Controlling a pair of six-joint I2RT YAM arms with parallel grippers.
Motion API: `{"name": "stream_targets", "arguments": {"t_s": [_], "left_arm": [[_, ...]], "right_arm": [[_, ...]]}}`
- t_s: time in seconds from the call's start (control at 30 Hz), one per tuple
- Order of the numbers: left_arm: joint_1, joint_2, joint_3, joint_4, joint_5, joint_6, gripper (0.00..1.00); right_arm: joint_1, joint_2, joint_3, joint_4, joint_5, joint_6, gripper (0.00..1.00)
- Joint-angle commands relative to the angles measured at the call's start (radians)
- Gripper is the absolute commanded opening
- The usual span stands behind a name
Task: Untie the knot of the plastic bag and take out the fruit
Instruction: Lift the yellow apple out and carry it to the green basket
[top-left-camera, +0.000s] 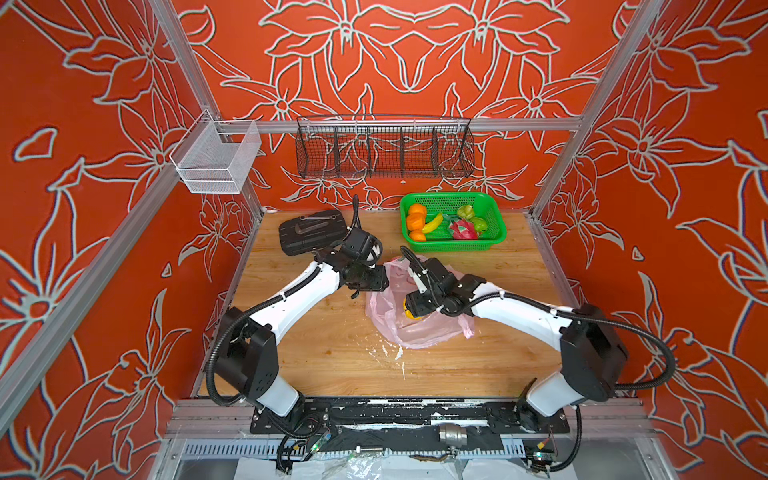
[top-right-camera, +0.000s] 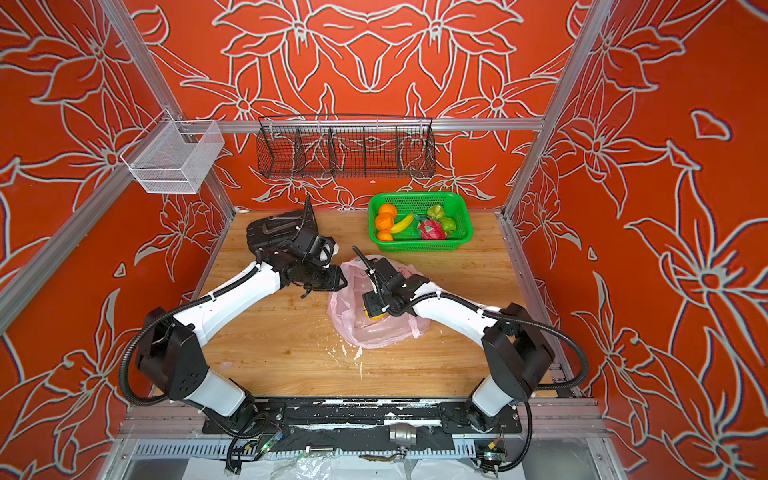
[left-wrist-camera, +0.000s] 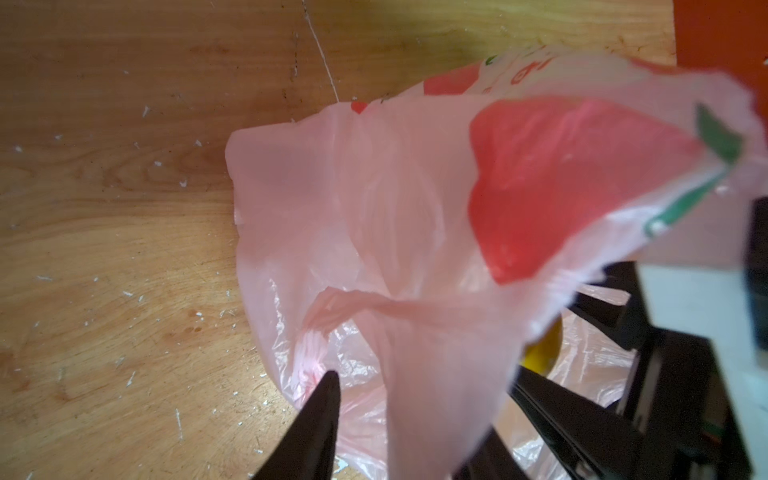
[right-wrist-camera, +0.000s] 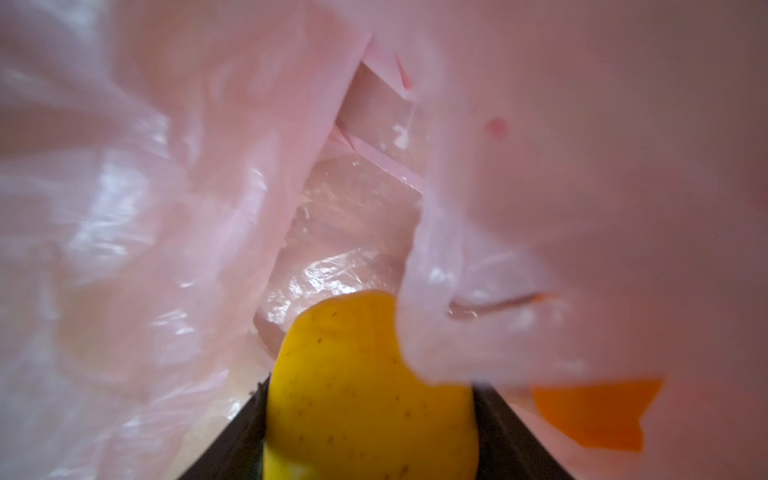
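In both top views the plastic bag (top-left-camera: 399, 330) (top-right-camera: 365, 332) lies crumpled in the middle of the wooden table (top-left-camera: 316, 357), and its mouth is open. The left gripper (top-left-camera: 384, 272) stands at the far left edge of the bag and touches the film there. The right gripper (top-left-camera: 411, 306) reaches down into the mouth, and a yellow fruit (top-left-camera: 412, 314) shows just under it. At the back right, just behind the bag, stands a green basket (top-left-camera: 494, 240). It holds three oranges (top-left-camera: 414, 221), a banana (top-left-camera: 433, 222), a dragon fruit (top-left-camera: 463, 230) and green fruits (top-left-camera: 465, 212). A black tool tray (top-left-camera: 311, 232) lies at the back left.

In the left wrist view the left gripper (left-wrist-camera: 424, 374) has its fingers (left-wrist-camera: 320, 424) spread. A loose flap of the bag (left-wrist-camera: 395, 199) hangs between them and is not pinched. The red printed mark (left-wrist-camera: 561, 178) is on this flap. A twisted handle strip (left-wrist-camera: 332, 303) lies near one fingertip. The yellow fruit (left-wrist-camera: 540, 353) peeps out behind the flap.

In the right wrist view the right gripper (right-wrist-camera: 370, 419) is inside the bag (right-wrist-camera: 166, 208). Its two dark fingers (right-wrist-camera: 498, 432) press on both sides of the yellow fruit (right-wrist-camera: 353, 374). Something orange (right-wrist-camera: 594, 415) shows through the film beside it; I cannot tell what it is.
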Motion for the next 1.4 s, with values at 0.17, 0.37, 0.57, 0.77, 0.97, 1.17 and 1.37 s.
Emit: {"name": "stream_targets", "arguments": {"t_s": [0.17,0.37,0.57,0.77,0.97,1.17,1.37], "left_arm": [[-0.001,-0.127,0.012,0.039,0.042,0.011,0.48],[-0.002,-0.154,0.081,0.060,0.044,0.043,0.50],[-0.002,-0.104,0.175,0.129,0.102,0.069,0.54],[-0.001,-0.023,0.288,0.141,0.146,0.086,0.63],[-0.003,0.027,0.348,0.136,0.187,0.078,0.94],[-0.007,0.029,0.344,0.119,0.229,0.080,0.98],[-0.035,0.007,0.306,0.090,0.218,0.091,0.98]], "right_arm": [[-0.002,-0.167,-0.032,0.160,-0.069,0.015,0.53],[-0.057,-0.230,0.012,0.209,-0.103,0.067,0.54],[-0.195,-0.259,0.022,0.322,-0.168,0.166,0.53],[-0.350,-0.213,0.052,0.376,-0.178,0.250,0.53],[-0.517,-0.036,0.126,0.433,-0.272,0.394,0.53],[-0.597,0.202,0.237,0.518,-0.327,0.462,0.54],[-0.603,0.436,0.463,0.452,-0.287,0.399,0.54]]}}
